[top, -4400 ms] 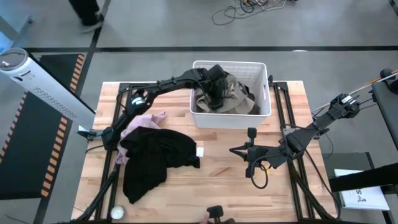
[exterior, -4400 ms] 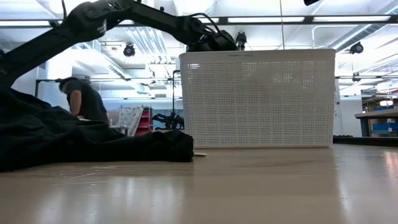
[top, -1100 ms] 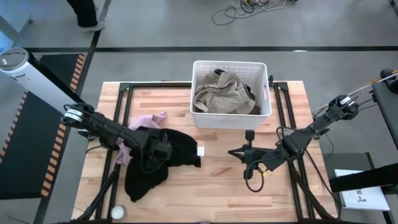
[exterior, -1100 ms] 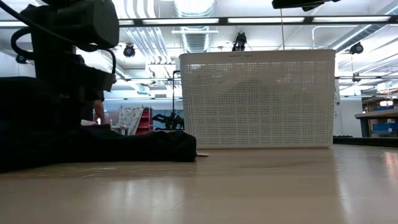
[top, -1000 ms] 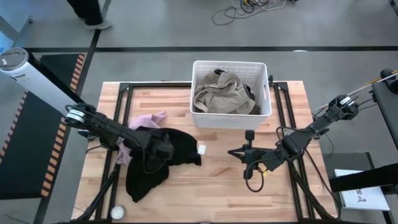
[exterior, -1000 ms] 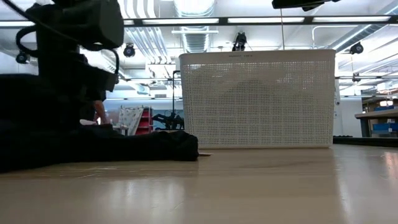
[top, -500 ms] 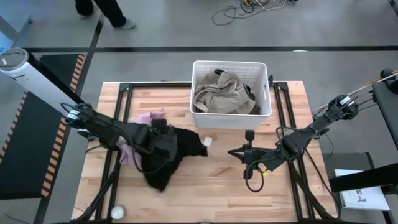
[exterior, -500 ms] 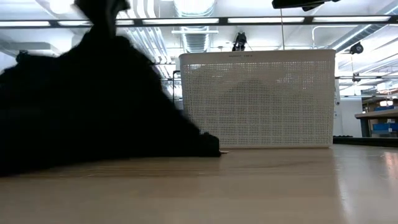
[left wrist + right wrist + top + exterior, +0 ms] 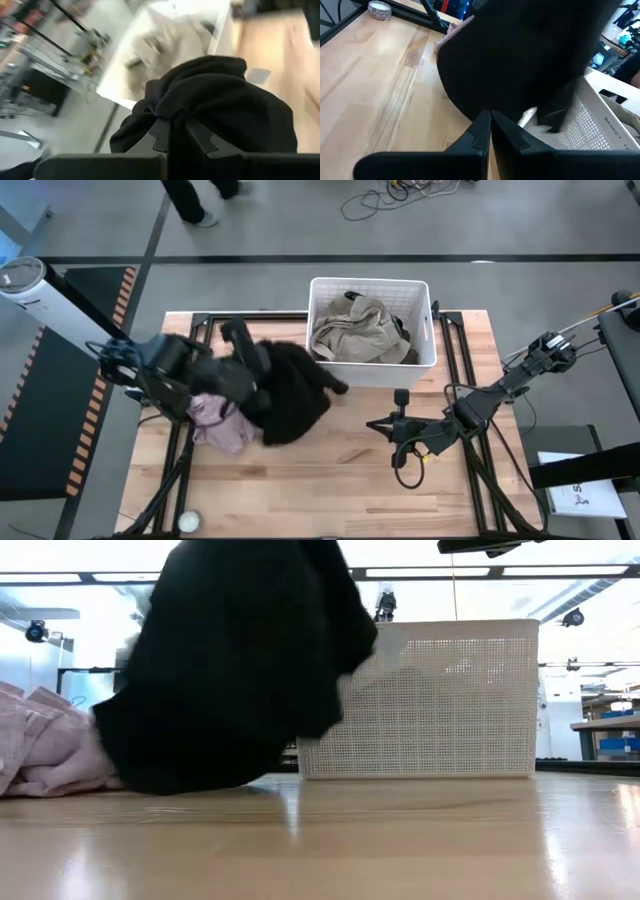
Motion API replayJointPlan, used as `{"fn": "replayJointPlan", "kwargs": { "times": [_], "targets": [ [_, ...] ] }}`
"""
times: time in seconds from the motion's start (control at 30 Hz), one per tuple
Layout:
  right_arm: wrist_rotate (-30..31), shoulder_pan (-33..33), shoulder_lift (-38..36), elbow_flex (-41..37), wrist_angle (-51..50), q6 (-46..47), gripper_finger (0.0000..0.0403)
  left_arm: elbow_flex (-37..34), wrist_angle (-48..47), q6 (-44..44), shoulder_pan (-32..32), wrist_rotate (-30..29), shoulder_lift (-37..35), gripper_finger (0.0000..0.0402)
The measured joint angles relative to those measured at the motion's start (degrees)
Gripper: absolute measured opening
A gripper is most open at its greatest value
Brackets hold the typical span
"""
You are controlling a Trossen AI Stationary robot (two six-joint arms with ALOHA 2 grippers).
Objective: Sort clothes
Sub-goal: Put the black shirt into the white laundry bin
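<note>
Fingers (image 9: pixel 162 132) of the left gripper (image 9: pixel 176 135) pinch a fold of the black garment (image 9: pixel 292 388), as the left wrist view shows, with dark cloth bunched between and over them. From above, the left arm reaches across the left half of the wooden table (image 9: pixel 350 480), and the black garment hangs from its gripper, lifted off the tabletop just beside the left wall of the white basket (image 9: pixel 425 355). At table height the same garment (image 9: pixel 240 660) dangles in a broad dark mass whose lower edge reaches down to the wood, partly covering the basket's perforated front (image 9: pixel 450 700).

A pale pink garment (image 9: pixel 222 420) lies crumpled on the table under the left arm, touching the black one; it shows at the left edge of the low view too (image 9: pixel 50 750). Inside the basket sits a beige-khaki garment (image 9: pixel 360 330) with some darker fabric (image 9: pixel 402 330) beside it.

The right gripper (image 9: pixel 385 425) waits over the table's right half, below the basket, its fingers (image 9: pixel 480 127) drawn close together with nothing between them. A person's legs (image 9: pixel 195 195) show on the floor beyond the table.
</note>
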Motion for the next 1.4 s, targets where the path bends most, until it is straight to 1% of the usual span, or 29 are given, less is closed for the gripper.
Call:
{"fn": "replayJointPlan", "kwargs": {
  "times": [0.1, 0.2, 0.47, 0.53, 0.6, 0.67, 0.83, 1.0, 1.07, 1.23, 1.4],
  "targets": [
    [0.0, 0.0, 0.0, 0.0, 0.06, -0.02, 0.0, 4.36, 2.8, 3.53, 1.43, -1.98, 0.0, 0.0008],
    [0.0, 0.0, 0.0, 0.02, 0.29, -0.09, 0.0, 7.29, 8.06, 9.1, 3.39, -2.0, -0.01, 0.0008],
    [0.0, 0.0, 0.0, 0.02, 0.41, -0.17, 0.0, 10.48, 27.19, 26.33, 8.7, -1.97, 0.01, 0.0008],
    [0.0, 0.0, 0.0, 0.02, 0.5, -0.17, 0.0, 10.67, 32.2, 29.76, 10.08, -0.81, 0.11, 0.0008],
    [0.0, 0.0, 0.0, 0.05, 0.51, -0.17, 0.0, 10.65, 36.97, 32.19, 11.74, 2.67, 0.11, 0.0008],
    [0.0, 0.0, 0.0, 0.09, 0.68, -0.17, 0.0, 10.65, 41.02, 33.31, 13.6, 7.47, 0.17, 0.0008],
    [0.0, -0.01, 0.0, 0.09, 0.73, -0.17, 0.0, 10.65, 49.62, 33.79, 18.6, 19.19, 1.35, 0.0008],
    [0.0, -0.02, 0.0, 0.09, 1.12, -0.47, 0.0, 10.65, 57.43, 33.05, 22.96, 28.99, 2.65, 0.0008],
    [0.0, 0.0, -0.01, 0.09, 1.14, -0.65, 0.0, 10.67, 60.53, 32.47, 24.52, 31.93, 3.62, 0.0008],
    [0.02, -0.02, -0.02, 0.09, 1.42, -0.67, 0.0, 10.67, 65.5, 31.17, 28.49, 36.44, 7.12, 0.0007],
    [0.04, -0.02, -0.02, 0.09, 2.69, -2.07, 0.0, 10.67, 70.16, 25.46, 33.35, 44.99, 12.08, 0.0007]
  ]
}}
